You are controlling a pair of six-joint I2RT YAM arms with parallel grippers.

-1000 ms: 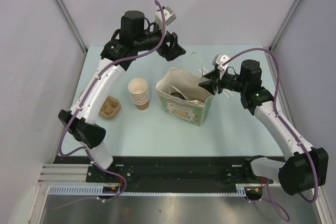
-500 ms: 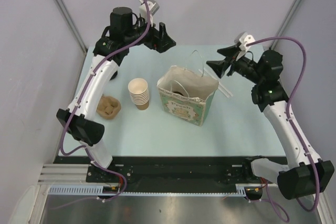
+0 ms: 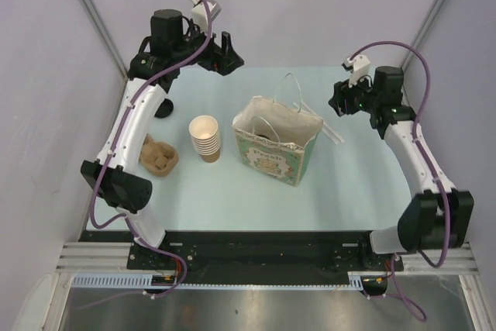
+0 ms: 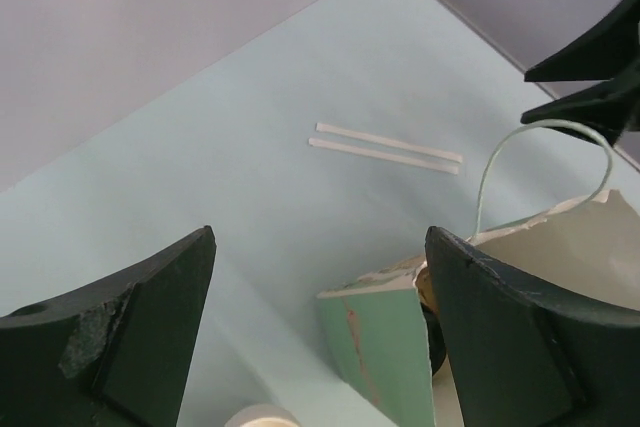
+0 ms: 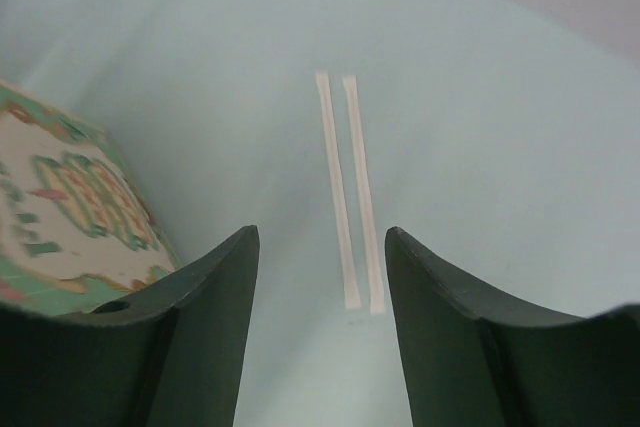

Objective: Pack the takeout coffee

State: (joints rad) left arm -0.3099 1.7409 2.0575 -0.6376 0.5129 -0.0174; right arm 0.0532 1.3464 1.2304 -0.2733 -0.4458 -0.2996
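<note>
The takeout coffee [image 3: 262, 139] sits inside the green patterned paper bag [image 3: 267, 162] at mid-table; only a dark bit of its lid shows there. In the left wrist view a sliver of the black lid [image 4: 434, 339] peeks past the bag's [image 4: 375, 347] rim. My left gripper [image 3: 222, 52] hangs high, behind and left of the bag, open and empty [image 4: 318, 237]. My right gripper [image 3: 339, 99] is right of the bag, open and empty [image 5: 320, 232], above the table.
Two white wrapped straws [image 3: 333, 133] lie side by side right of the bag, ahead of the right fingers [image 5: 350, 187]. A stack of lidless brown cups [image 3: 205, 139] stands left of the bag, and a brown pulp carrier [image 3: 160, 158] lies further left.
The right gripper left the bag's right rim and drew back to the right. The left arm pulled back to the left, away from the bag.
</note>
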